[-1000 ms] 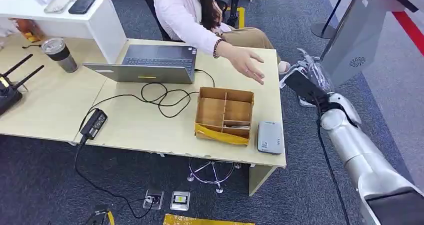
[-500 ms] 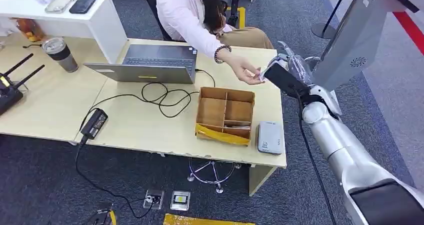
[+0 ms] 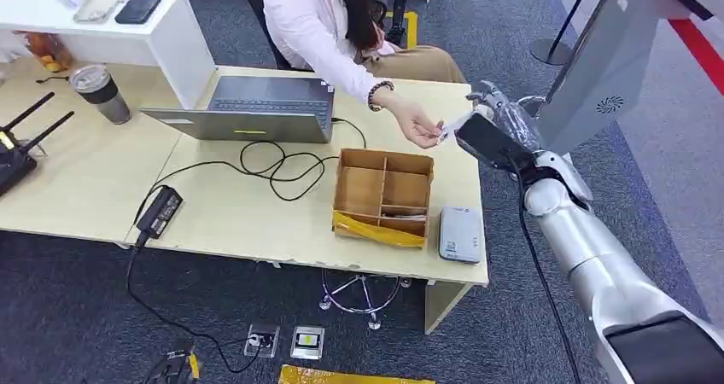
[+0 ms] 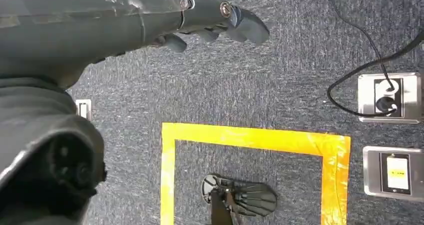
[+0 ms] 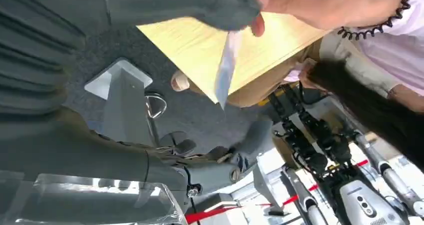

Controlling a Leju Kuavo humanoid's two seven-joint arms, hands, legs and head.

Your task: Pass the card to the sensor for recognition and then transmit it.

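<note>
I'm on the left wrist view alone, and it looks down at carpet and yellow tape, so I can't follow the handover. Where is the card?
Observer: The card is pinched by a person's hand above the right end of the desk, close beside the right robot hand.
Operator: Does the robot grip it too?
Observer: Seemingly not. In the right wrist view its thumb lies by the card's held end, and its other fingers are well apart from the thumb.
Operator: And the sensor?
Observer: The grey card reader lies at the desk's near right corner, beside a cardboard box, with nothing on it.
</note>
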